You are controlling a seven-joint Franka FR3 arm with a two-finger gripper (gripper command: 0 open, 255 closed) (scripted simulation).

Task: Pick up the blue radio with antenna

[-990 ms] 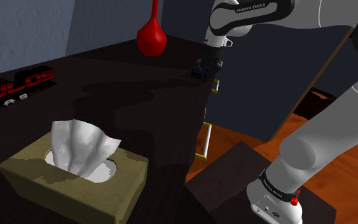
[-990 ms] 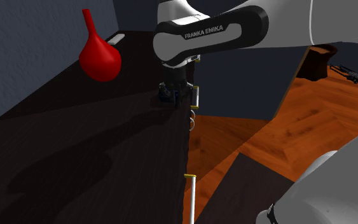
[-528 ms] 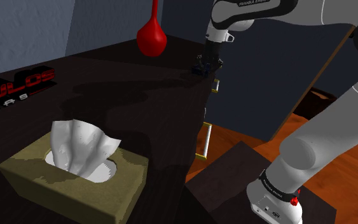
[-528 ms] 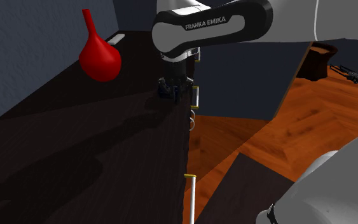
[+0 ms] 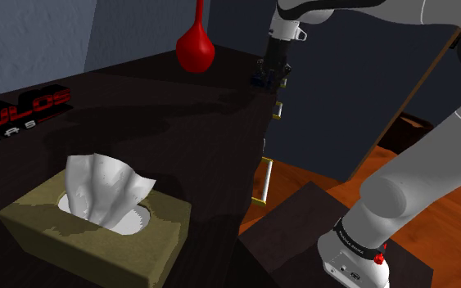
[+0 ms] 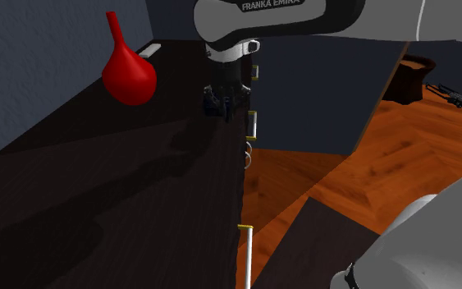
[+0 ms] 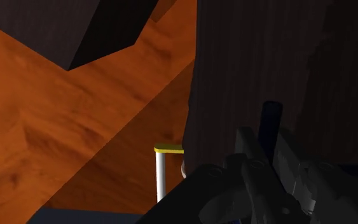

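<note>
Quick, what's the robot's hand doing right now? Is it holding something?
Gripper: closed on the small blue radio, holding it just above the dark table.

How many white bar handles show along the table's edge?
2. The first handle is at the table edge, just under the gripper clasping the radio. The second handle is farther along that edge, toward the second exterior view's bottom. Others may be hidden.

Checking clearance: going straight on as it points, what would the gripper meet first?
Probably the dark tabletop near its edge, the small blue radio in the black gripper touching first.
</note>
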